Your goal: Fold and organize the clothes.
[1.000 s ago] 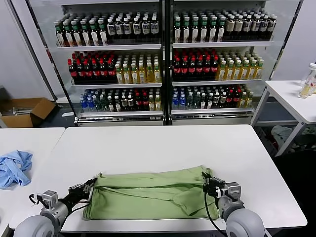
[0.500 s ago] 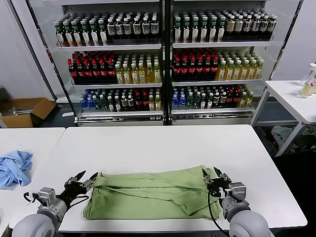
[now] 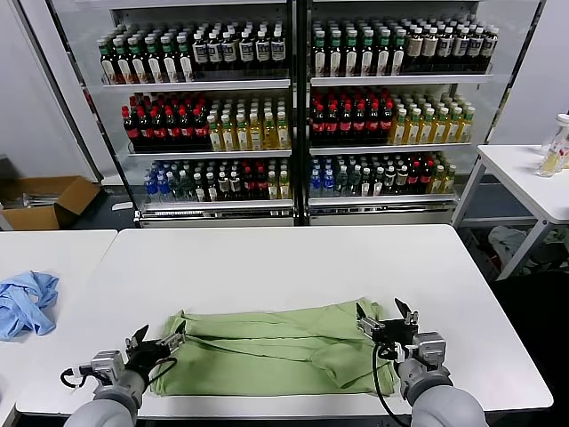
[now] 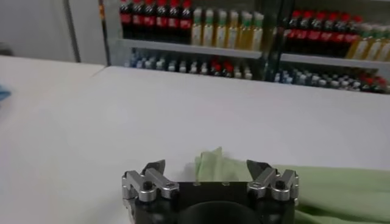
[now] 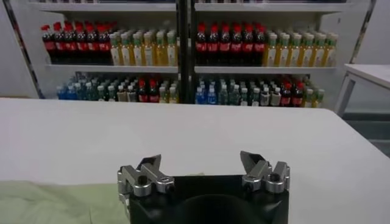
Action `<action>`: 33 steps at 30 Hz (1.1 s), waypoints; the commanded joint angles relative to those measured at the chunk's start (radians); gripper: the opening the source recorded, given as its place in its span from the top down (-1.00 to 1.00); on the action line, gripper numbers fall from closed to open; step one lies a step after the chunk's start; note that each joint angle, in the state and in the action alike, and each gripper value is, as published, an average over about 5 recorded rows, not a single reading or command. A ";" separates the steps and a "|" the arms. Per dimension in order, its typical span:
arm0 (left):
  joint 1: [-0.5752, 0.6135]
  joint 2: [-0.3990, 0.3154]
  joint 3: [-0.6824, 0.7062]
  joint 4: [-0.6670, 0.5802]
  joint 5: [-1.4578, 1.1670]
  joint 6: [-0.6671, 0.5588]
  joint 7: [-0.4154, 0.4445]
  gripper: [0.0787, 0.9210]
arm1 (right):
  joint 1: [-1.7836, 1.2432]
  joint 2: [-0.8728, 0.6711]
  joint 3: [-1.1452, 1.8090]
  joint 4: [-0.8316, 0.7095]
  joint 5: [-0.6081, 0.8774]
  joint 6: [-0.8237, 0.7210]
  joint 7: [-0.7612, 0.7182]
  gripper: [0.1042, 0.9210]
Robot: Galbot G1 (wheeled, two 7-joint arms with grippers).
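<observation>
The light green shirt lies folded into a long band across the near part of the white table. Its printed patch and buttons are hidden. My left gripper is open and empty at the shirt's left end, just off the cloth. In the left wrist view the gripper has a green corner of the shirt showing between its spread fingers. My right gripper is open and empty at the shirt's right end. The right wrist view shows that gripper spread wide, with a strip of shirt beside it.
A crumpled blue cloth lies on the neighbouring table at the left. Drink coolers full of bottles stand behind the table. A cardboard box sits on the floor at the left, and another white table stands at the right.
Both grippers have let go of the shirt's ends and opened. The left gripper has barely moved from its place; the shirt's left end looks about the same.
</observation>
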 commanded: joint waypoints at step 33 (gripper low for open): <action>-0.033 -0.052 0.090 0.014 -0.083 0.047 -0.112 0.17 | -0.027 0.043 0.003 0.008 -0.054 -0.001 0.001 -0.76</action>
